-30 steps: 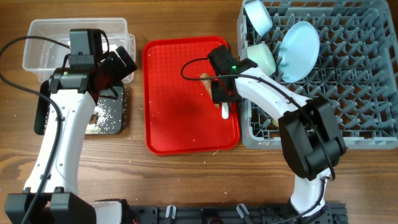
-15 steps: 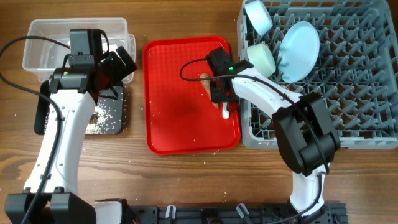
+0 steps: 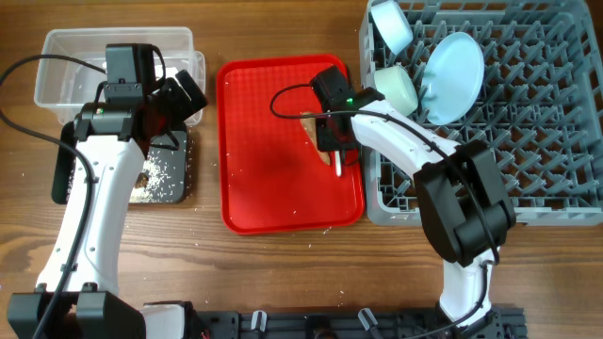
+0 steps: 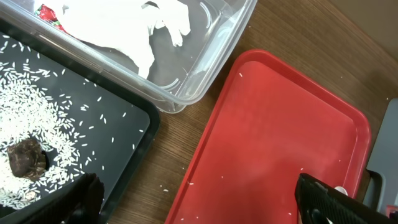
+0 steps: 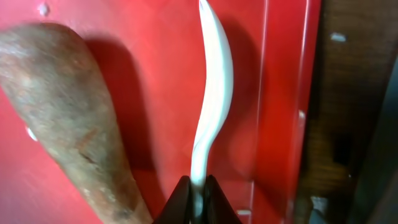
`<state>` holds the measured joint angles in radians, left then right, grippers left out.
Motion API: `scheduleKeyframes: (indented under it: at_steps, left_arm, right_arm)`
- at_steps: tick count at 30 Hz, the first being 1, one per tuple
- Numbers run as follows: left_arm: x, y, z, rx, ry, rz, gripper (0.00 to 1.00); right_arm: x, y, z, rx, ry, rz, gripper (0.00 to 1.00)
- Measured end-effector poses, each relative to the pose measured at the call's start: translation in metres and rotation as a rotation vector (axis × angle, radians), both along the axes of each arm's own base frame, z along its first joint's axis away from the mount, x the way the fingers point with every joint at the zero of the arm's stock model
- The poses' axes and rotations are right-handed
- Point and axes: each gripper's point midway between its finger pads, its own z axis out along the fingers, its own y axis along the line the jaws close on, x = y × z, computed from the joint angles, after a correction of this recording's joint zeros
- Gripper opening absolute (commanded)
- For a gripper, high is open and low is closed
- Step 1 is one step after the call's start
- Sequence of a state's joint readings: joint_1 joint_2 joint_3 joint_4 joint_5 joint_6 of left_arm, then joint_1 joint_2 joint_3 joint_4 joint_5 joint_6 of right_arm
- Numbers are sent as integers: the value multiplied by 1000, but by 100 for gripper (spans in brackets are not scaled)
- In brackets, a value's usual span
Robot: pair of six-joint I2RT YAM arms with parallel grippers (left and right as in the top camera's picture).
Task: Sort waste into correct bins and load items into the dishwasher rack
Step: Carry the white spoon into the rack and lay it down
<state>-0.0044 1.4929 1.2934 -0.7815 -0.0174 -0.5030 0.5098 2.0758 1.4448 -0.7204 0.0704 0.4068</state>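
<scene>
Right hand: the right hand (image 5: 198, 198) is pinching one end of the white spoon (image 5: 211, 93) tight between its two fingers.
Spoon: it is lying on the red tray (image 3: 264, 188), close to the edge that is nearest the rack. Its free end is pointing away from the hand.
Carrot stick: the orange-brown carrot stick (image 5: 68, 118) is lying on the red tray just beside the spoon.
Red tray: it is sitting on the table (image 3: 283, 273), between the bins and the rack.
Rack: the big grey rack (image 3: 528, 141) is holding a pale blue plate (image 3: 452, 75), a pale green bowl (image 3: 396, 87) and a white bowl (image 3: 391, 24).
Left hand: the left hand (image 4: 199, 205) is hanging with its fingers spread wide and is holding nothing. It is hovering over the gap between the black tray and the red tray.
Black tray: the black tray (image 4: 118, 137) is holding white rice (image 4: 37, 118) and a small brown lump (image 4: 26, 158).
Clear tub: the clear tub (image 4: 205, 68) is sitting right beside the black tray and is holding crumpled white paper (image 4: 124, 31) with red marks.
</scene>
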Motion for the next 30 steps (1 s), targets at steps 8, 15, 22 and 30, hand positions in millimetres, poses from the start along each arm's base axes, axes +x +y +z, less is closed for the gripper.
scheduleKeyframes:
  at_steps: [8, 15, 22, 30]
  left_arm:
    - [0, 0, 0, 0, 0, 0, 100]
    - [0, 0, 0, 0, 0, 0, 100]
    - [0, 0, 0, 0, 0, 0, 100]
    - [0, 0, 0, 0, 0, 0, 100]
  right_arm:
    - [-5, -3, 4, -15, 21, 18, 4]
    - [3, 1, 89, 77, -151, 30, 5]
    - [-17, -84, 215, 100, -372, -200, 4]
    - [-28, -243, 244, 40, -477, -862, 4]
